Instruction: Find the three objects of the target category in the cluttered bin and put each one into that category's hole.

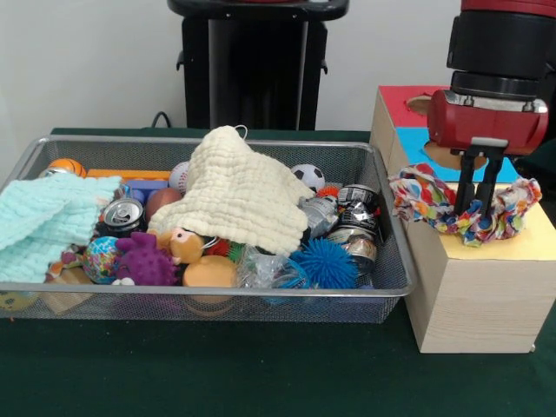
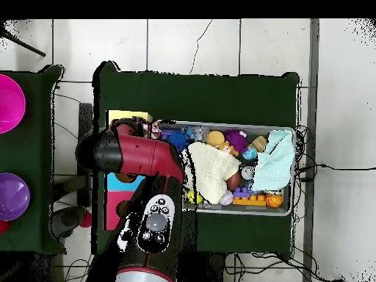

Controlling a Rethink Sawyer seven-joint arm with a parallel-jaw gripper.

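The yellow box top is covered by a bright cloth and the gripper. The bin is full, with a big cream cloth on top

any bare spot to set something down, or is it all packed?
The wire bin is packed edge to edge: mint cloth at one end, cream cloth mid, cans by the box. Free: green tabletop along the bin's camera-side rim. The yellow box top is mostly taken by the gripper and patterned fabric.
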